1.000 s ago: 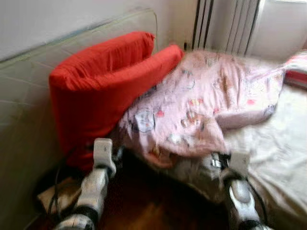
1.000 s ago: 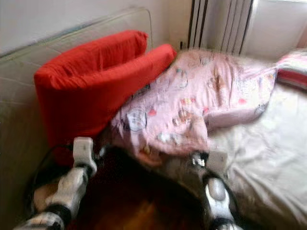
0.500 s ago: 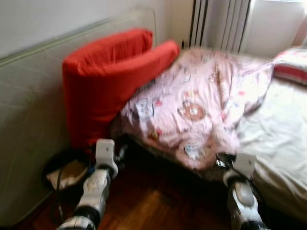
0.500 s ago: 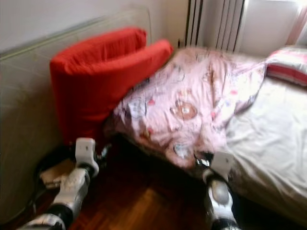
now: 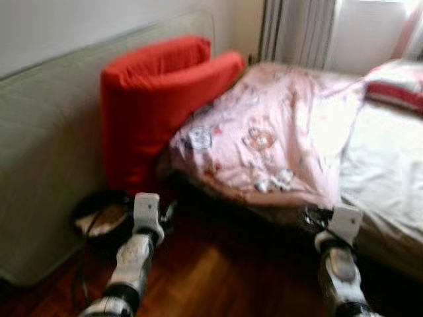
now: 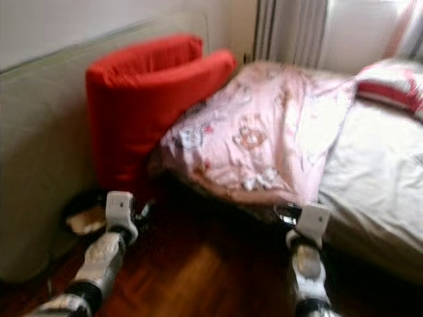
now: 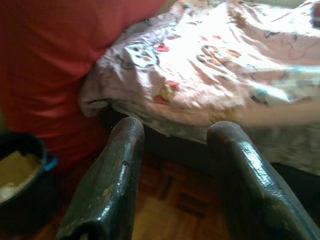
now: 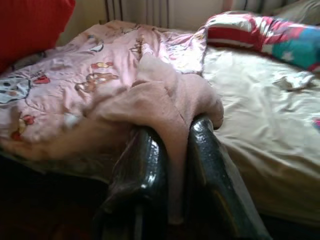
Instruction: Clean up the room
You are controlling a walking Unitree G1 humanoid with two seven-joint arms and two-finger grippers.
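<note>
A pink printed blanket [image 5: 264,139] lies spread over the near corner of the bed [image 5: 383,165], and its edge hangs toward the floor. My right gripper [image 8: 172,131] is shut on a fold of that blanket's edge at the bed's near side; it is also seen as the right gripper [image 5: 318,215] from the head. A large red cushion [image 5: 152,99] stands on end between bed and wall. My left gripper [image 7: 175,131] is open and holds nothing, low over the floor just before the cushion and the blanket's left corner.
A grey-green mattress [image 5: 46,152] leans along the left wall. A black bucket [image 5: 99,221] with cables sits at its foot beside my left arm. A red-striped pillow [image 5: 396,86] lies at the bed's far right. Dark wooden floor [image 5: 218,277] lies between my arms.
The view has drawn back, with more floor showing. The blanket now lies flatter and further toward the bed's near edge, still in my right gripper. The left gripper stays open.
</note>
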